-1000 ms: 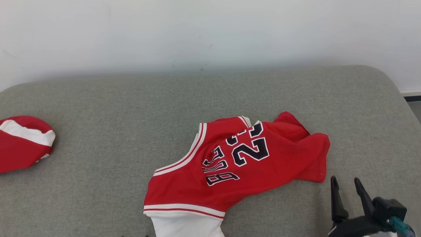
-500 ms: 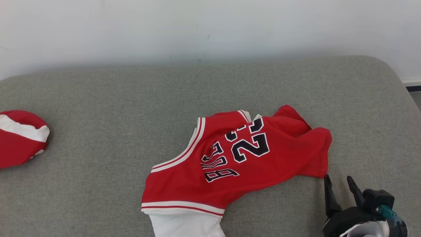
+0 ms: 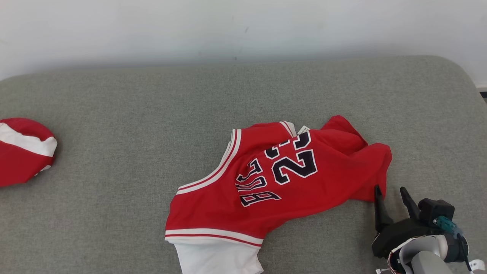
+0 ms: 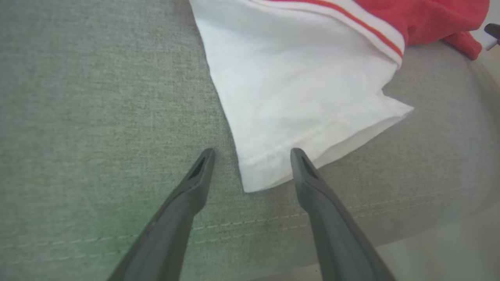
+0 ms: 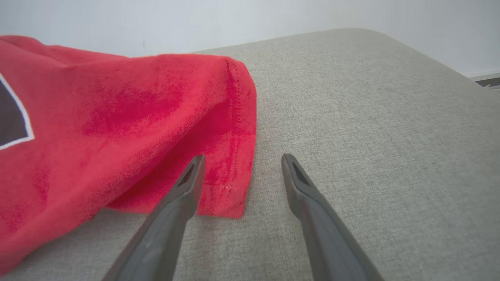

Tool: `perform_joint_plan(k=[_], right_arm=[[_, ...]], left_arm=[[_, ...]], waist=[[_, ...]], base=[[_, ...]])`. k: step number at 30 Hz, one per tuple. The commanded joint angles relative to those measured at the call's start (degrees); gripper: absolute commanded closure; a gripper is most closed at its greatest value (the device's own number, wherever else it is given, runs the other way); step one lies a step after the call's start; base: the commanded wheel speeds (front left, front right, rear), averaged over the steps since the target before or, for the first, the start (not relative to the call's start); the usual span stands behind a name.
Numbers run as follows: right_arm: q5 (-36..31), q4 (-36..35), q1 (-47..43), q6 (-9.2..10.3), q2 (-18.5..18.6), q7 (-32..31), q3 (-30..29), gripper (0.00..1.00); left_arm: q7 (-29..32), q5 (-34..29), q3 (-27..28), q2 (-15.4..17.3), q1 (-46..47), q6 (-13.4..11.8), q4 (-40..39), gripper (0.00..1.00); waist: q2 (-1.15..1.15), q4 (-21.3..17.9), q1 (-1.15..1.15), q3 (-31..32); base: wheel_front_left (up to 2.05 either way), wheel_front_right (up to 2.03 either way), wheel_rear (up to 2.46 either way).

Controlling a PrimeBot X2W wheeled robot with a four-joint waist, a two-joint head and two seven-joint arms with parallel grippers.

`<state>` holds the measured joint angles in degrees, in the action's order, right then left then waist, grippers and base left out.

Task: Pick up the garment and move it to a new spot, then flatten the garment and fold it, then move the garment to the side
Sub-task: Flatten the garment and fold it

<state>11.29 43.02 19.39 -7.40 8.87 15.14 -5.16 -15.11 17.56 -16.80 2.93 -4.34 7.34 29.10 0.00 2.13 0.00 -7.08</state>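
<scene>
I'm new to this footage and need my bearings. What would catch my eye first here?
A crumpled red jersey with dark lettering lies midway across the grey cushion, its white end nearest the robot. The open right gripper sits by the jersey's right corner, and the open left gripper by that white end. Another red-and-white cloth lies at the far left.

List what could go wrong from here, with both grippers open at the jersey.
The right gripper has only the red hem corner between its open jaws; closing may catch a sliver that slips.
The left gripper straddles the white corner, which looks layered; it may pinch one layer only.
The jersey lies bunched and folded over, so lifting it by those corners could leave it twisted.
</scene>
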Motion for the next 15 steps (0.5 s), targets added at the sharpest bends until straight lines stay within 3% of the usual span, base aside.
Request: perform_joint_plan(k=[1, 8, 9, 10, 11, 15], right_arm=[[0.56, 0.76, 0.41, -0.18, -0.10, 0.01, 0.27, 0.00], [1.74, 5.07, 2.85, -0.18, 0.35, 0.01, 1.83, 0.00], [1.86, 5.29, 2.66, -0.18, 0.29, 0.00, 1.83, 0.24], [2.12, 5.77, 2.51, -0.18, 0.20, 0.00, 1.86, 0.53], [2.35, 6.58, 2.54, -0.18, 0.11, 0.00, 2.07, 1.00], [3.68, 8.76, 3.38, -0.18, 0.05, 0.01, 2.34, 1.00]], left_arm=[[-0.08, 0.45, -0.42, -0.07, 1.43, 0.11, 0.37, 0.00], [0.13, 3.00, -2.12, -0.04, 3.37, 0.08, 3.08, 0.00], [0.14, 3.76, -2.78, -0.05, 3.49, 0.08, 3.87, 0.00], [0.23, 4.83, -3.61, -0.11, 3.68, 0.10, 4.66, 0.52], [0.27, 6.57, -4.38, -0.14, 4.04, 0.12, 5.12, 1.00], [0.22, 11.56, -6.69, -0.28, 5.26, 0.15, 6.76, 1.00]], waist=[[0.00, 0.17, 0.00, -0.30], [0.00, 0.95, 0.00, -0.77], [0.00, 1.03, 0.00, -0.72], [0.00, 1.08, 0.00, -0.61], [0.00, 1.12, 0.00, -0.45], [0.00, 1.25, 0.00, 0.49]], base=[[0.00, 0.00, 0.00], [0.00, 0.00, 0.00], [0.00, 0.00, 0.00], [0.00, 0.00, 0.00], [0.00, 0.00, 0.00], [0.00, 0.00, 0.00]])
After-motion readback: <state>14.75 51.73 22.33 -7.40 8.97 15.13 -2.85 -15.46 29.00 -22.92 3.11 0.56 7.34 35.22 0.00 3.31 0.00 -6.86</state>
